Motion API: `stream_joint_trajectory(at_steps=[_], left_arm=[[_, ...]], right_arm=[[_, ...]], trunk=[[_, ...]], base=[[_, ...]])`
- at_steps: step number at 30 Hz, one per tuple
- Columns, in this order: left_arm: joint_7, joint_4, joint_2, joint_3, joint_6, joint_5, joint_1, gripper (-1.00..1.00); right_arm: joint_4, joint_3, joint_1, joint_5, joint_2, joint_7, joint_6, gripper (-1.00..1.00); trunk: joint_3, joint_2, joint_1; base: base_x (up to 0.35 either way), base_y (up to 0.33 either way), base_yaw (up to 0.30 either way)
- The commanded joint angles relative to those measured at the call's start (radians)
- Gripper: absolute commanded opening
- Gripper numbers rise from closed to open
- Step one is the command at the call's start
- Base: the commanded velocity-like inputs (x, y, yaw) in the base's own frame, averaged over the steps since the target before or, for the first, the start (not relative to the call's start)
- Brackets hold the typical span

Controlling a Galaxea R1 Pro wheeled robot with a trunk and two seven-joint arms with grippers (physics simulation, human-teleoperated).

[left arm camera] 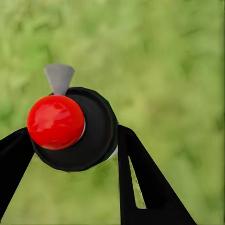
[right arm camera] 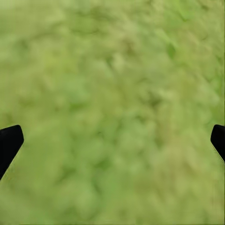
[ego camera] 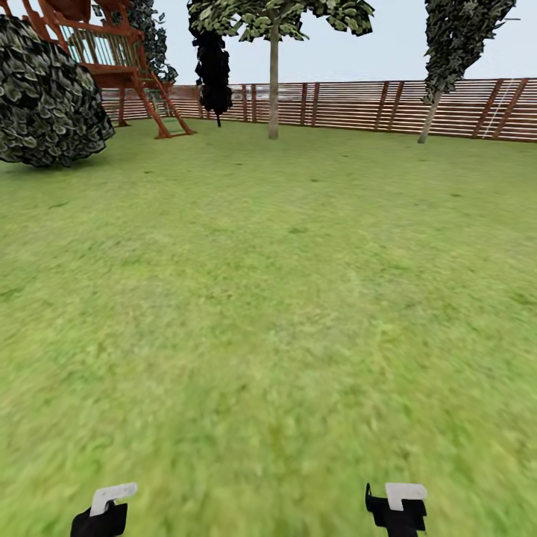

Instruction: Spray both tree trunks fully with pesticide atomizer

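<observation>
The pesticide atomizer (left arm camera: 91,136) is a round black body with a red cap and a small grey nozzle. In the left wrist view it sits between the dark fingers of my left gripper (left arm camera: 70,157), which is shut on it above blurred grass. My left gripper (ego camera: 104,511) hangs low at the near left of the lawn. My right gripper (ego camera: 399,507) is low at the near right, and its fingers (right arm camera: 9,143) stand wide apart with only grass between them. Two trees stand far off by the fence: one with a straight bare trunk (ego camera: 274,89), one leaning (ego camera: 429,115).
Green lawn stretches ahead to a brown slatted fence (ego camera: 350,104). A big round dark bush (ego camera: 45,97) and a wooden playset (ego camera: 112,52) stand at the far left. A narrow dark tree (ego camera: 214,71) is near the fence.
</observation>
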Motion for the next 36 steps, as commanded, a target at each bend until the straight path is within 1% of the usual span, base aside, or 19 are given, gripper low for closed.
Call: stream_joint_trajectory(at_steps=[1, 36], left_arm=[[0.0, 0.0, 0.0, 0.0, 0.0, 0.0, 0.0, -1.0], [0.0, 0.0, 0.0, 0.0, 0.0, 0.0, 0.0, -1.0]], right_arm=[[0.0, 0.0, 0.0, 0.001, 0.0, 0.0, 0.0, 1.0], [0.0, 0.0, 0.0, 0.0, 0.0, 0.0, 0.0, 1.0]], trunk=[[0.0, 0.0, 0.0], [0.0, 0.0, 0.0]], base=[[0.339, 0.0, 0.0], [0.339, 0.0, 0.0]])
